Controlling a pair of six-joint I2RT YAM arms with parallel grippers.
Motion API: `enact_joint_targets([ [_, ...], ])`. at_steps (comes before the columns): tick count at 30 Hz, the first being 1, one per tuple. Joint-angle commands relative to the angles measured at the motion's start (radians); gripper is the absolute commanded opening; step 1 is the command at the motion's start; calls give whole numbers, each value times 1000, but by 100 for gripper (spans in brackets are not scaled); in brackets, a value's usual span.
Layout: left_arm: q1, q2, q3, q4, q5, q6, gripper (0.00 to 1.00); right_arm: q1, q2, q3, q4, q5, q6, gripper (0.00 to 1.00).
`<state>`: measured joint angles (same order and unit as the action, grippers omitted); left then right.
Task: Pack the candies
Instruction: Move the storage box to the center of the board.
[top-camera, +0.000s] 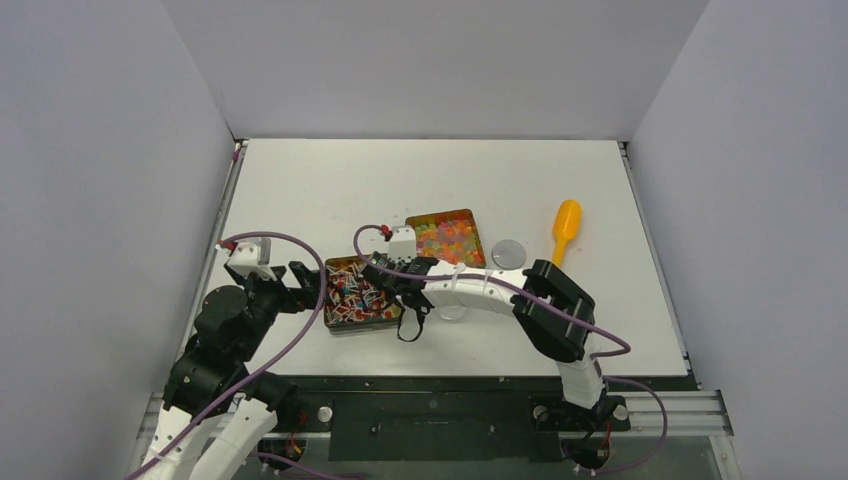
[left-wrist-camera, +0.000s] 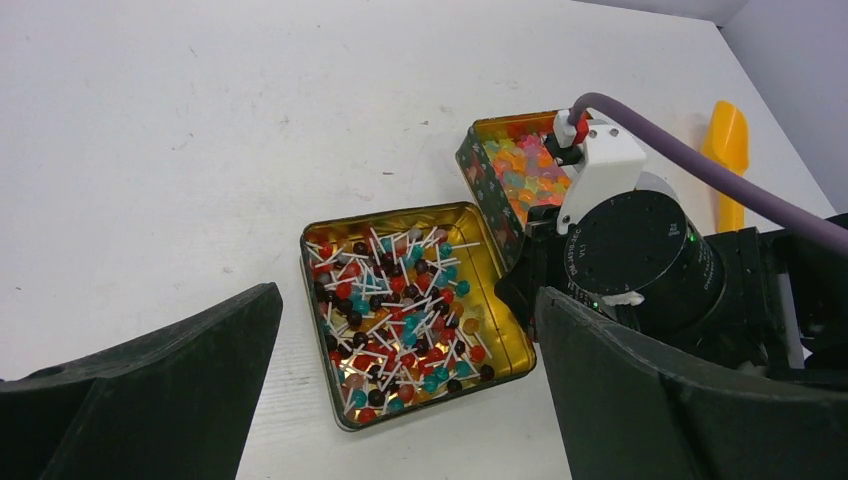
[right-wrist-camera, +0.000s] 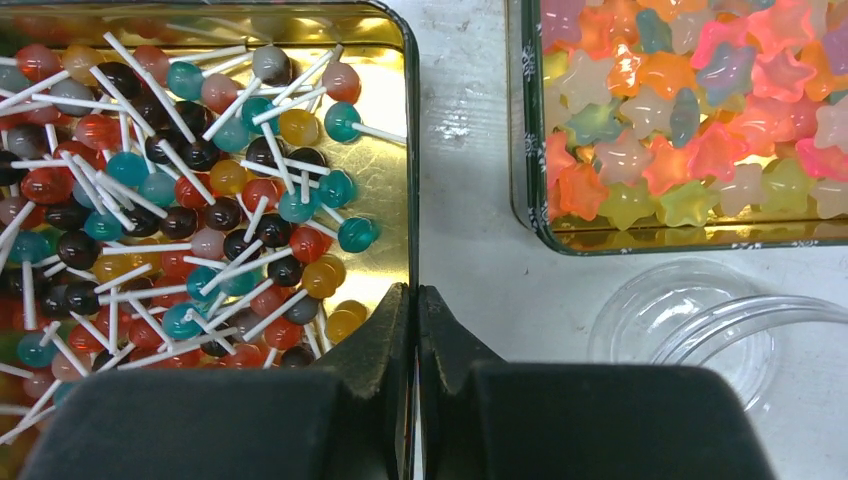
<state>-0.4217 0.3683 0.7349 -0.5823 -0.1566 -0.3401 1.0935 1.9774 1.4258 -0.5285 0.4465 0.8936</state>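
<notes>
The candies are of two kinds. Tiny ball lollipops on white sticks fill a gold tin. Star-shaped jelly sweets fill a second tin to its right. My right gripper is shut on the thin right wall of the lollipop tin, one finger inside and one outside. My left gripper stands wide open beside the lollipop tin's left side, nothing between its fingers. From above, both grippers flank that tin.
A clear plastic cup lies on the table just right of my right gripper. A round clear lid and an orange scoop lie to the right of the star tin. White walls enclose the table.
</notes>
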Motion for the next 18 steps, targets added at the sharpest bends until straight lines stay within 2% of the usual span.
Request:
enact_joint_targets([
  [1,9,-5,6,29,6,-11,96,-45,-8,13,28,-7,-24,0],
  [18,31,10,4,36,27,-10,96,-148,56,179,-10,-46,-248,0],
])
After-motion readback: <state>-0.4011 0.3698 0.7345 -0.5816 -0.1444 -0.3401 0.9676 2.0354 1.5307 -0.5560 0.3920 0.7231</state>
